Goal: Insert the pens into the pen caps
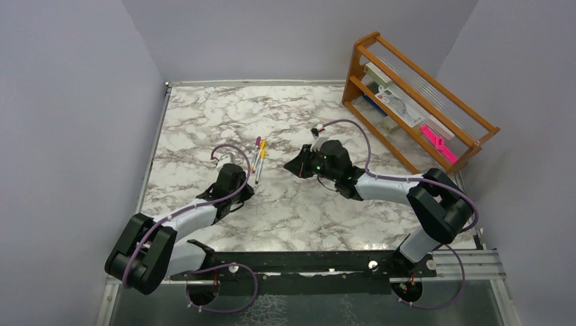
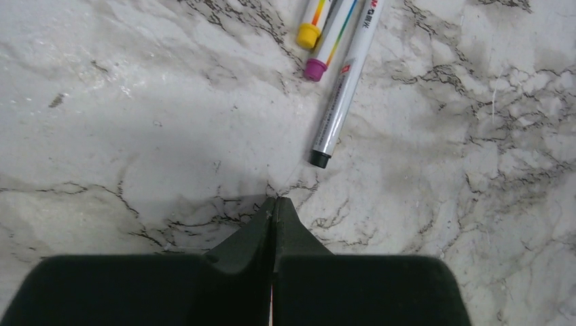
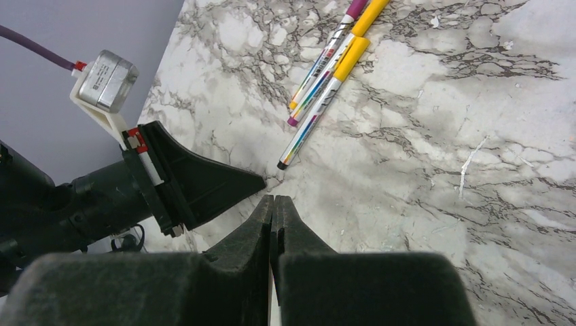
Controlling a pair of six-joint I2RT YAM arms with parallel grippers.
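Three slim silver pens (image 1: 257, 163) lie side by side, left of the table's middle. In the right wrist view each pen (image 3: 312, 122) carries a coloured cap on its far end: one magenta cap (image 3: 356, 7) and two yellow caps (image 3: 371, 12) (image 3: 350, 58). In the left wrist view the near ends show: a yellow end (image 2: 309, 34), a magenta end (image 2: 316, 68) and a black tip (image 2: 319, 159). My left gripper (image 1: 248, 191) (image 2: 275, 200) is shut and empty, just short of the black tip. My right gripper (image 1: 286, 166) (image 3: 274, 198) is shut and empty, to the right of the pens.
A wooden rack (image 1: 421, 102) stands at the back right and holds a flat bright-pink object (image 1: 435, 142) and other items. Grey walls close the table on the left, back and right. The left gripper's finger (image 3: 224, 183) lies well apart from my right fingertips.
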